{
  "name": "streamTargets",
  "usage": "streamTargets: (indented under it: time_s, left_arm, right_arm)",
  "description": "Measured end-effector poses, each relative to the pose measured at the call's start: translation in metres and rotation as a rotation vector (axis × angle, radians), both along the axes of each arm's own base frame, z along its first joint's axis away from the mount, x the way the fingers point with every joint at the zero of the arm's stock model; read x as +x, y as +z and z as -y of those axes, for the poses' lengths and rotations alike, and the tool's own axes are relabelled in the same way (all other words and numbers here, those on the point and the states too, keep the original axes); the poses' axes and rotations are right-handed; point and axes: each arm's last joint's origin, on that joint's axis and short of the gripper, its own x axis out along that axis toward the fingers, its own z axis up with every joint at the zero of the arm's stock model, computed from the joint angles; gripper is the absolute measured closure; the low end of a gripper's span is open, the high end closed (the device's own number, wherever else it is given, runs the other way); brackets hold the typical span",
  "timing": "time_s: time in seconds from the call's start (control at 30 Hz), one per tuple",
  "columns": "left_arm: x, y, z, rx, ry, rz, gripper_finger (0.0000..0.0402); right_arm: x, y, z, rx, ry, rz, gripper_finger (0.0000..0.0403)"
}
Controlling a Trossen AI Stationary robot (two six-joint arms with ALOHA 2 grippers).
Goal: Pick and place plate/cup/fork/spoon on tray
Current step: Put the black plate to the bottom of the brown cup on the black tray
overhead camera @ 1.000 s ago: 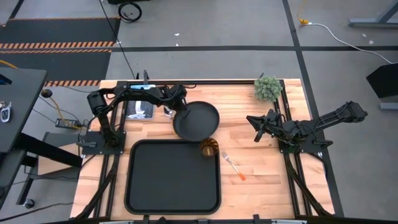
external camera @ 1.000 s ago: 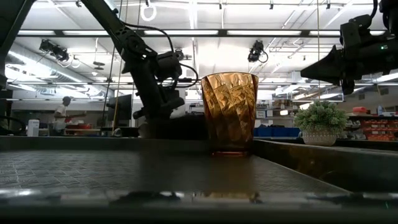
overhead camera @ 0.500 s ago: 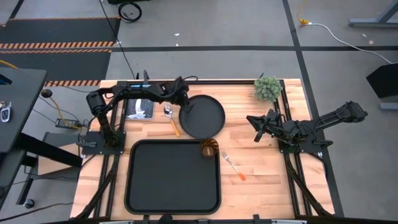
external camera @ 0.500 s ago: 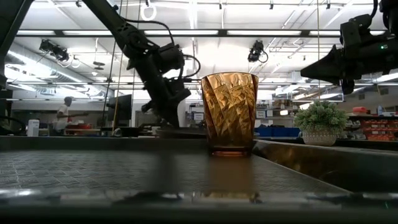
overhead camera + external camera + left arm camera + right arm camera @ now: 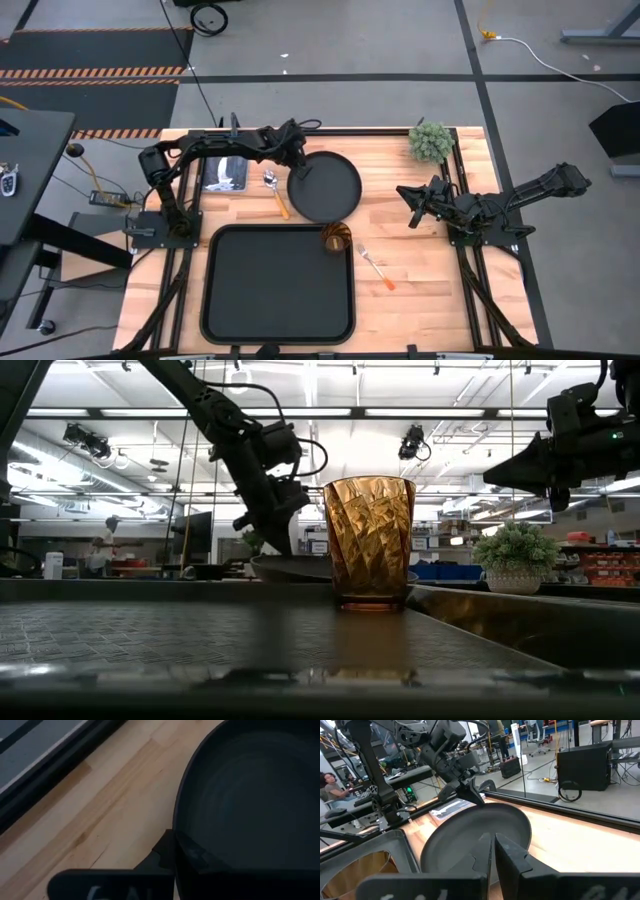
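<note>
The black plate [image 5: 328, 187] is on the wood just beyond the tray's [image 5: 280, 285] far edge. My left gripper [image 5: 297, 171] is shut on the plate's left rim. The amber cup [image 5: 335, 239] stands upright in the tray's far right corner and fills the middle of the low view [image 5: 370, 540]. The spoon [image 5: 275, 190] lies on the wood left of the plate. The fork [image 5: 376, 267] lies on the wood right of the tray. My right gripper [image 5: 412, 206] is shut and empty, held above the table's right side. My left gripper pinches the plate's rim [image 5: 181, 827] on the plate's left side, one finger inside the rim [image 5: 192, 854] and one outside [image 5: 161, 851]. The fingers come slanting down from the table's far left. The plate sits nearly level [image 5: 300, 568]; I cannot tell whether it is clear of the table.
A small picture panel [image 5: 225, 176] lies at the far left beside the left arm. A potted plant [image 5: 430, 141] stands at the far right corner. Bare wood lies right of the plate and around the fork. A person shows in the room behind [image 5: 105, 540].
My left gripper has moved toward the table's far and right edges with the plate. The plate was tipped up slightly and now lies nearly level, a little farther right. The spoon, half covered before, now shows whole.
</note>
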Motion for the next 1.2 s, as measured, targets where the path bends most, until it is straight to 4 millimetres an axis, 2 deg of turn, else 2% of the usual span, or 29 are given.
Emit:
streamTargets:
  time_s: [0.17,0.6,0.73,1.0,1.2]
  left_arm:
    - [-0.002,-0.011,0.002,-0.034,0.0,-0.052,0.039]
    - [-0.007,-0.02,-0.004,-0.094,0.06,-0.048,0.0295]
    - [-0.008,-0.028,-0.007,-0.135,0.07,-0.063,0.0279]
    - [-0.004,-0.047,-0.004,-0.155,0.048,-0.111,0.0279]
    - [0.0,-0.046,-0.002,-0.142,0.031,-0.099,0.0332]
  right_arm:
    - [0.0,0.0,0.0,0.0,0.0,0.0,0.0375]
    - [0.0,0.0,0.0,0.0,0.0,0.001,0.0375]
    - [0.0,0.0,0.0,0.0,0.0,0.001,0.0375]
    - [0.0,0.0,0.0,0.0,0.0,0.001,0.0375]
    - [0.0,0.0,0.0,0.0,0.0,0.001,0.0375]
